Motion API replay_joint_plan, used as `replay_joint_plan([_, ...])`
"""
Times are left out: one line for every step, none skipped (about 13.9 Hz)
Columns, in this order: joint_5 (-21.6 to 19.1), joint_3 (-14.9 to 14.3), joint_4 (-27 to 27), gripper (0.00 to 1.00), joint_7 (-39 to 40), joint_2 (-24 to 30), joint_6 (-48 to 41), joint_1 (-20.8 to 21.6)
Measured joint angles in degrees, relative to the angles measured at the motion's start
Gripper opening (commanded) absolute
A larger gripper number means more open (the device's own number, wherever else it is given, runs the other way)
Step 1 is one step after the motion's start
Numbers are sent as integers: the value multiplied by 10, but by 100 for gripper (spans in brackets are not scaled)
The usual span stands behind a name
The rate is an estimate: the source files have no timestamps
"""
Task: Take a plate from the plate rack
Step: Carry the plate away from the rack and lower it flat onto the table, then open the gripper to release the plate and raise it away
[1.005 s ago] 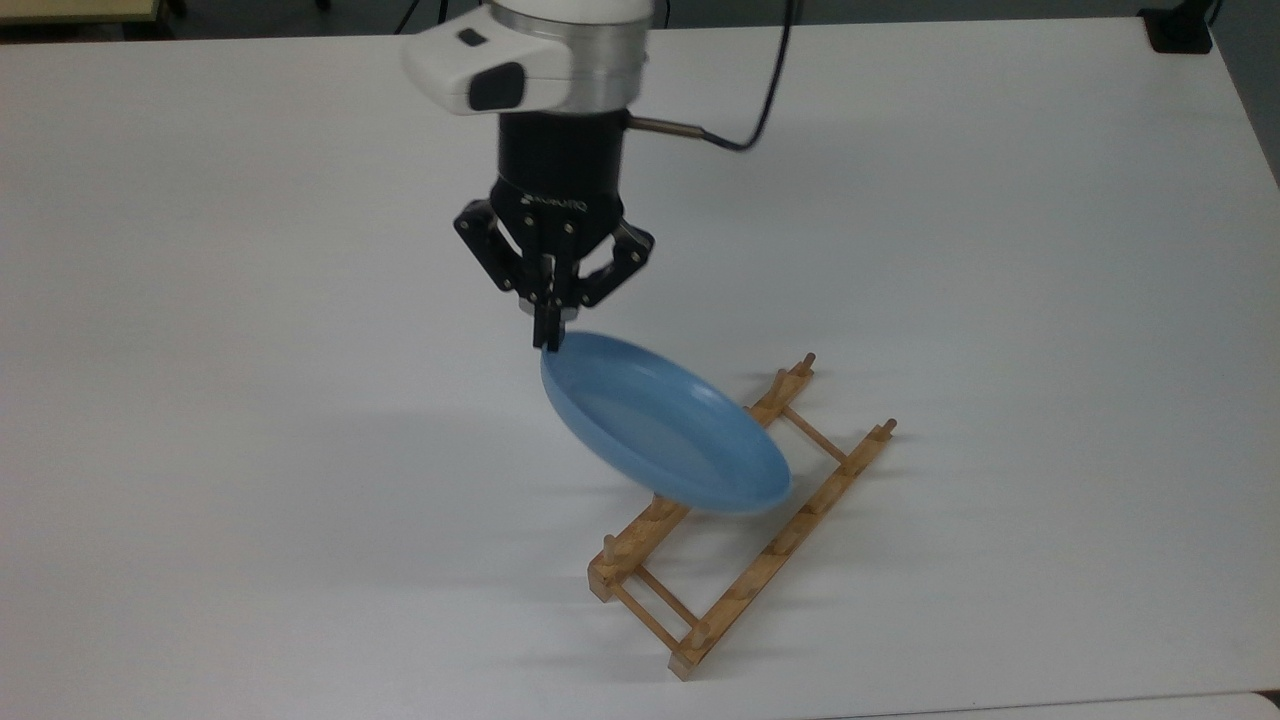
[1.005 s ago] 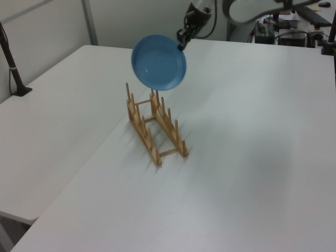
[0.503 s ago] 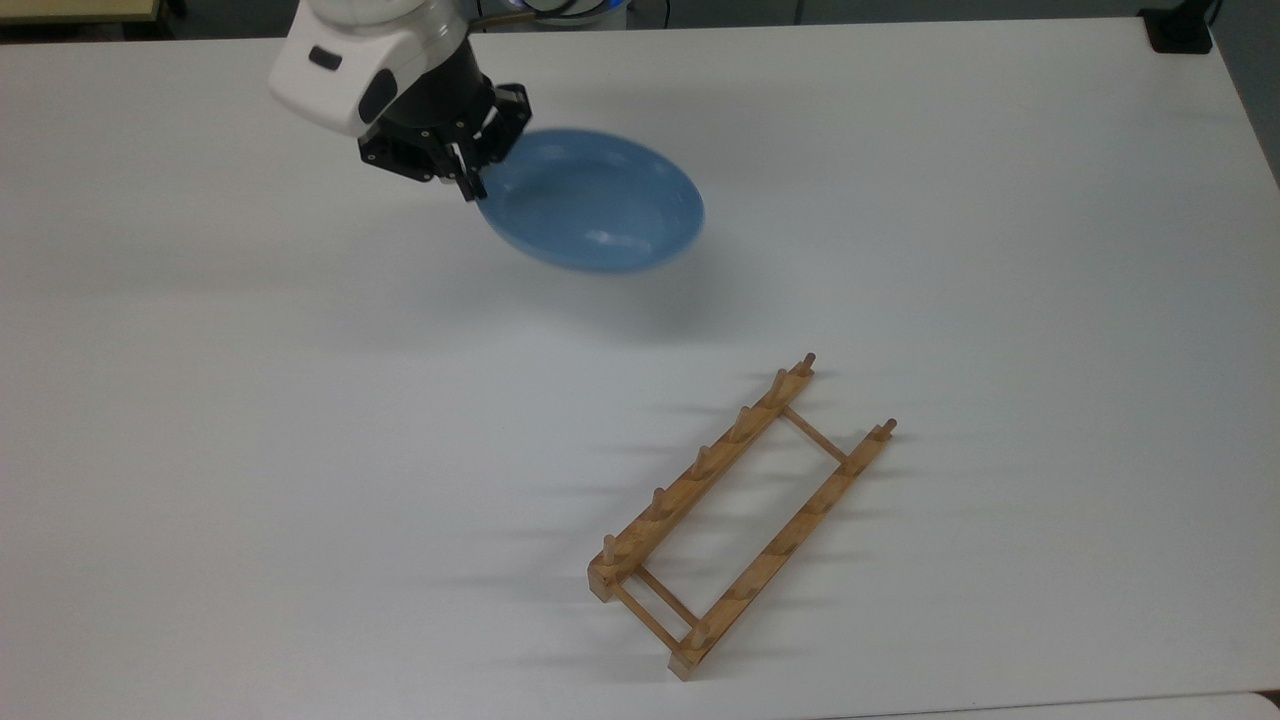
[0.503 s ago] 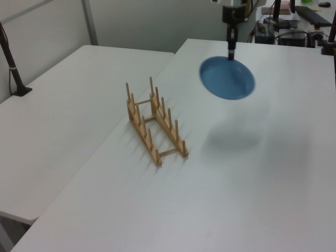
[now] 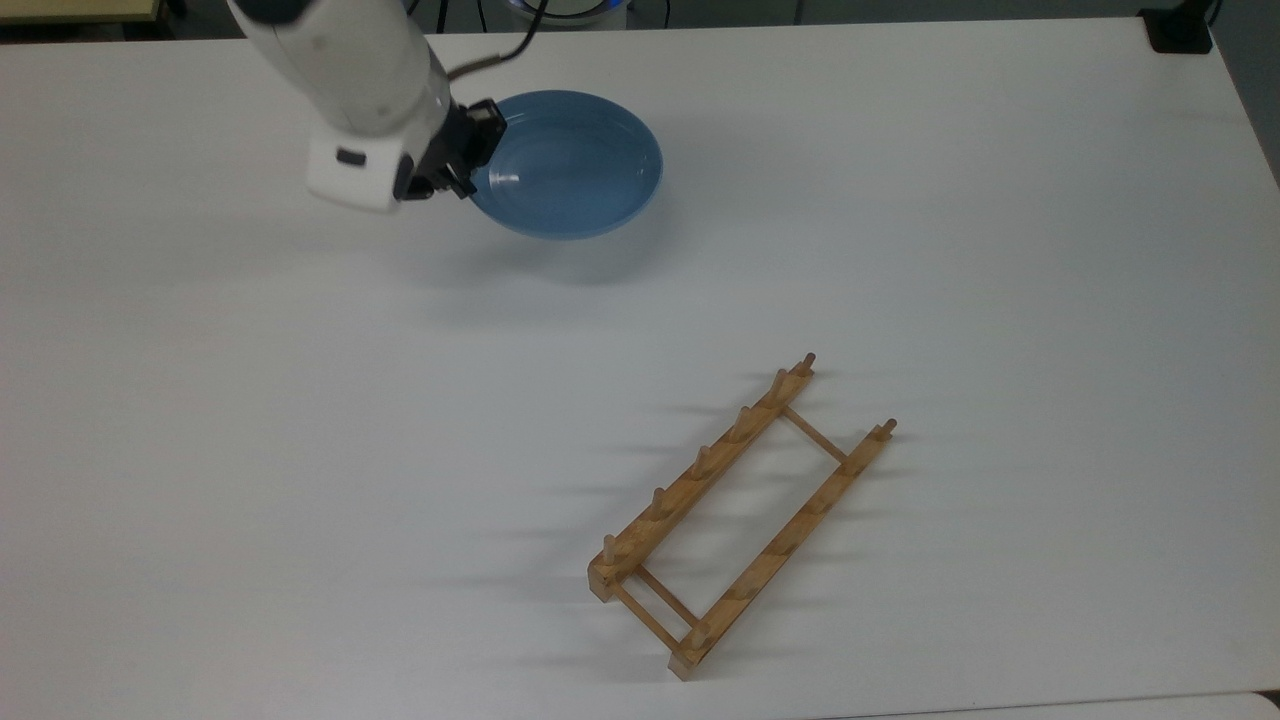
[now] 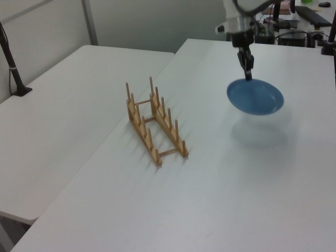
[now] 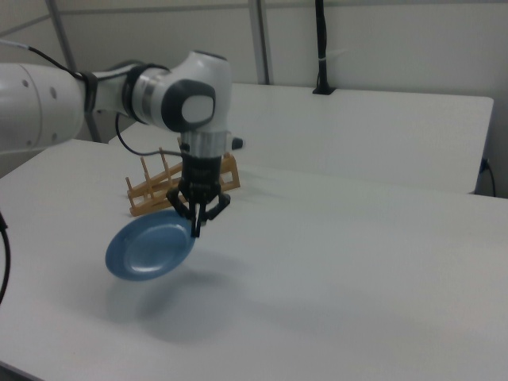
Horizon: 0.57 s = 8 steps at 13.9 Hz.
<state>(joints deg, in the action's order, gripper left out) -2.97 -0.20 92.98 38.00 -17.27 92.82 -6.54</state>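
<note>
The blue plate (image 5: 570,165) hangs nearly flat a little above the white table, well away from the plate rack (image 5: 735,515). My gripper (image 5: 468,185) is shut on the plate's rim at the top view's left side. In the left view the plate (image 6: 255,97) floats to the right of the rack (image 6: 154,122), with the gripper (image 6: 248,76) gripping its far edge. The right view has the plate (image 7: 151,247) tilted below the gripper (image 7: 196,230), its shadow on the table beneath. The wooden rack (image 7: 171,184) stands empty behind the arm.
The white table (image 5: 950,250) stretches wide around the rack. A second white table (image 6: 63,105) adjoins it at the left view's left, with a black post (image 6: 13,65) clamped on it. Cables and equipment (image 6: 294,26) sit beyond the far edge.
The plate has gone from above the rack to far off it. In the last half second it sank lower and levelled out, shifting slightly toward the top view's upper left.
</note>
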Motion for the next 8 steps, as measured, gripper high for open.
replay_joint_plan([5, 0, 4, 0, 1, -13, 0, 0])
replay_joint_plan([10, 0, 5, 0, 1, -26, 0, 0])
replay_joint_plan([15, 1, 5, 0, 2, -40, 0, 1])
replay_joint_plan([21, 2, 5, 0, 2, -53, 0, 1])
replay_joint_plan([25, 2, 5, 0, 2, -65, 0, 2])
replay_joint_plan([28, 3, 5, 0, 2, -76, 0, 3])
replay_joint_plan([30, 3, 5, 0, 2, -87, 0, 4])
replay_joint_plan([31, 3, 5, 7, 2, -99, 1, 6])
